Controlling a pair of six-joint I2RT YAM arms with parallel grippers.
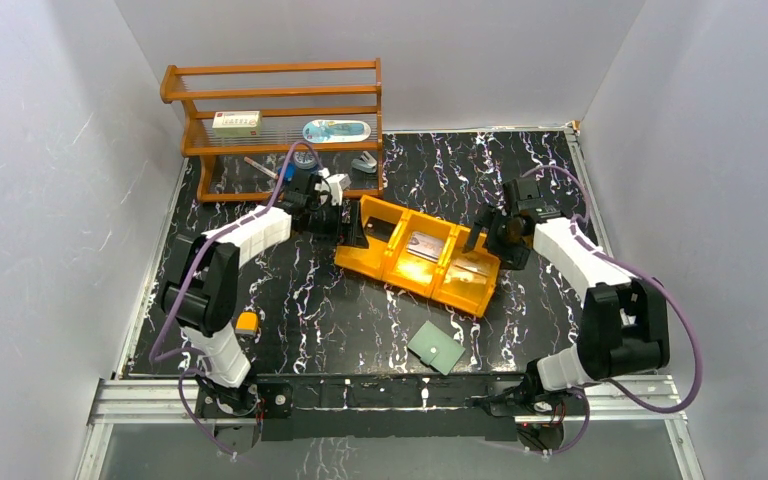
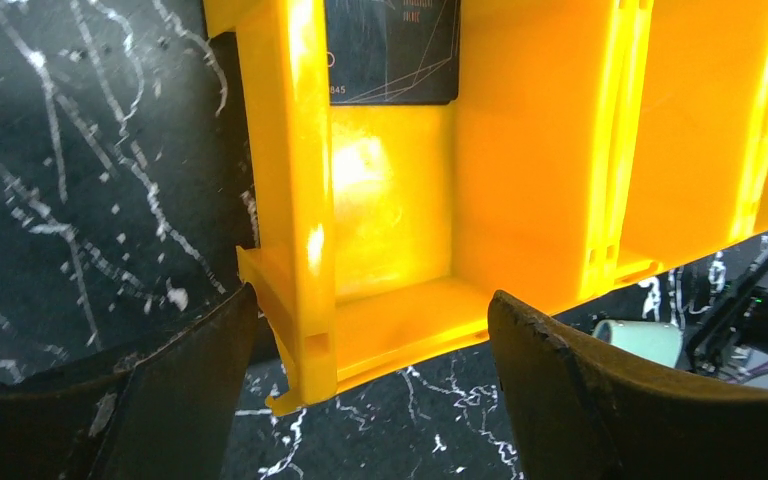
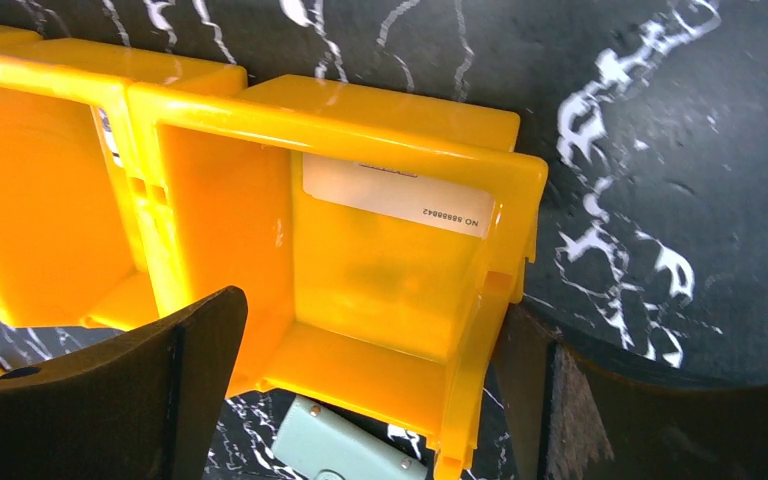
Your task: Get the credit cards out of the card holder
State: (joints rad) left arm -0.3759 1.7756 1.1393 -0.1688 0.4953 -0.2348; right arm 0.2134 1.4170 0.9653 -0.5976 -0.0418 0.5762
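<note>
One green holder (image 1: 435, 347) lies flat on the near bench (image 1: 300, 310). Beyond, an orange tray (image 1: 401, 273) carries a black card (image 1: 385, 232), silver card (image 1: 426, 245) and tan card (image 1: 471, 268), one per compartment. Left claw (image 2: 372, 310) and right claw (image 3: 375, 310) gape empty at opposite tray ends.

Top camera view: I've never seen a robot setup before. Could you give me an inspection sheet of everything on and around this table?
Surface: black white-veined table, no spills seen.
Job's things: green card holder lies flat near the front, apart from the orange tray; each tray compartment holds one card: black card, silver-grey card, pale card.
Clutter: wooden rack at the back holds a white box and small items.
Grippers: left gripper open at the tray's left end; right gripper open at its right end; neither holds anything.
Cables: purple cables loop along both arms.
Surroundings: plain white walls on three sides.
</note>
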